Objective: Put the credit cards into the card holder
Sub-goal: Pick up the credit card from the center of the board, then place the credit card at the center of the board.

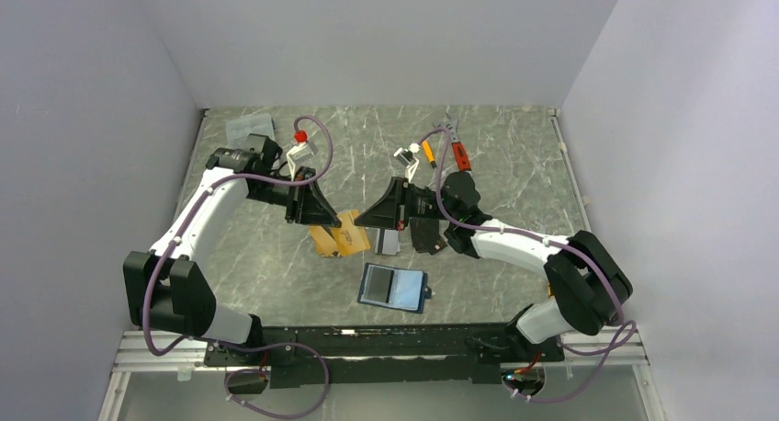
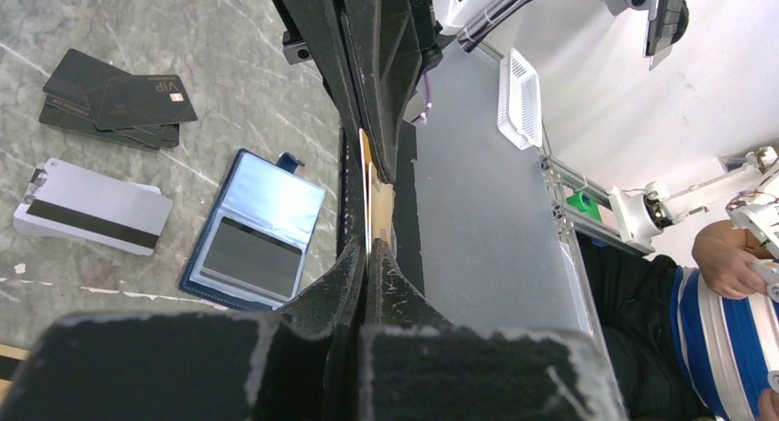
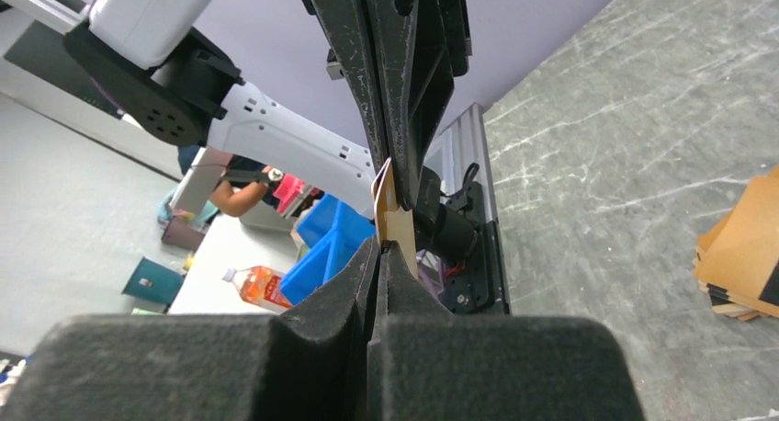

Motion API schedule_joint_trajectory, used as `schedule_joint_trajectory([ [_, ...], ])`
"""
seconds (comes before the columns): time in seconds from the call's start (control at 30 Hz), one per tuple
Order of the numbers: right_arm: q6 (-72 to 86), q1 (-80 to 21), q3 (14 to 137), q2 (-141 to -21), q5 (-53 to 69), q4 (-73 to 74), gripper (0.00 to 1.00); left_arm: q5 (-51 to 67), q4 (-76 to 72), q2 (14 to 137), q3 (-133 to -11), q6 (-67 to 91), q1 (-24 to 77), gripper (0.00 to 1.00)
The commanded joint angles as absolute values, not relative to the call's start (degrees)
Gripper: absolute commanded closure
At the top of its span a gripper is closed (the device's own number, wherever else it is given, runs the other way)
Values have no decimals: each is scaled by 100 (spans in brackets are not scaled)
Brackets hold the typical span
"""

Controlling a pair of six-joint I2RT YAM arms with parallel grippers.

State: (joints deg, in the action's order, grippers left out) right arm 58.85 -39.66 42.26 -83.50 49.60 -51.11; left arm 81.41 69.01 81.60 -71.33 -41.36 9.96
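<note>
Where the navy blue folding card holder (image 1: 393, 286) lies flat on the desk, it is spread open with its paler grey-blue inside facing up. Beyond the card holder, toward the far wall, lie the loose credit cards. A small stack of orange-tan cards (image 1: 342, 241) sits to its far left. A few white-grey cards, the top one with a black magnetic stripe (image 1: 388, 243), lie straight beyond it. Several overlapping black cards (image 1: 428, 235) lie to its far right. Farther from the card holder than the stack, a single orange-tan card (image 3: 389, 205) is held on edge, off the desk. The left hand (image 1: 331, 221) is closed on one end of it and the right hand (image 1: 361, 219) is closed on the other. The two pairs of black fingers face each other tip to tip, with the card spanning the gap. The grey marbled desk (image 1: 514, 164) also carries a clear plastic box (image 1: 250, 125) at the corner far left of the card holder, well apart from it.
</note>
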Motion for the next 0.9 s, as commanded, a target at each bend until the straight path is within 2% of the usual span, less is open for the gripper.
schedule_joint_trajectory([
  [0.0,6446,-3795,4166,-8202,5444,-6326,100,7946,7041,8154,-7332,-4422,914,97],
  [0.33,6702,-3803,4262,-8386,5666,-6515,98,7954,7106,8161,-7365,-4486,914,98],
  [0.7,8096,-3746,4253,-8948,5940,-8427,93,7998,7340,8174,-7449,-4713,914,99],
  [0.87,8053,-3735,4305,-8931,5956,-8300,92,8005,7407,8170,-7481,-4759,912,99],
])
